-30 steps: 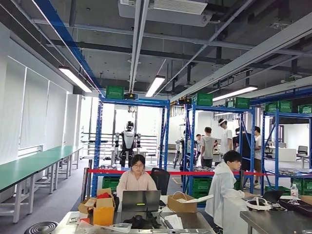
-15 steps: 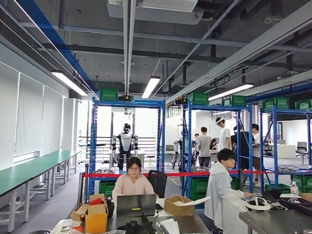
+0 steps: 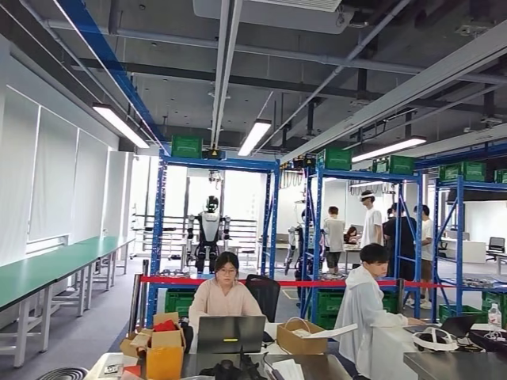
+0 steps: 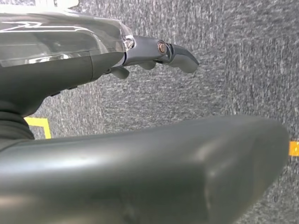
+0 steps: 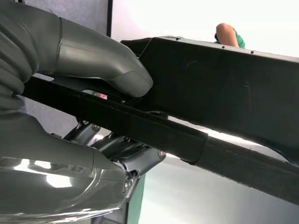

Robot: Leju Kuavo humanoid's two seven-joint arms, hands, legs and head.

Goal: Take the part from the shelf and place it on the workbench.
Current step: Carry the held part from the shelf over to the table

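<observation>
Your head view looks across a workshop hall with grey ceiling ducts and strip lights. Blue shelving racks (image 3: 216,237) stand across the middle, green crates (image 3: 186,147) on their top level, and a red barrier tape (image 3: 179,279) runs between the uprights. Long green benches (image 3: 54,269) line the wall at 9 o'clock. At 6 o'clock sits a table (image 3: 310,366) carrying a laptop (image 3: 230,333) and cardboard boxes (image 3: 164,344); one person (image 3: 223,297) sits behind the laptop, another in white (image 3: 366,309) sits at 4 o'clock. A second humanoid robot (image 3: 209,233) stands beyond the rack, and more people gather at 2 o'clock.

Your right robot hand (image 5: 88,121) grips the part (image 5: 218,102), a long flat black piece with a dark strap: the grey thumb (image 5: 105,65) presses on one face and the darker fingers (image 5: 130,156) curl under the other.

Your left robot hand (image 4: 105,74) hangs over grey carpet floor (image 4: 229,70) with a yellow marking (image 4: 40,126); it holds nothing, its fingers (image 4: 176,51) stretched out and apart from the thumb.
</observation>
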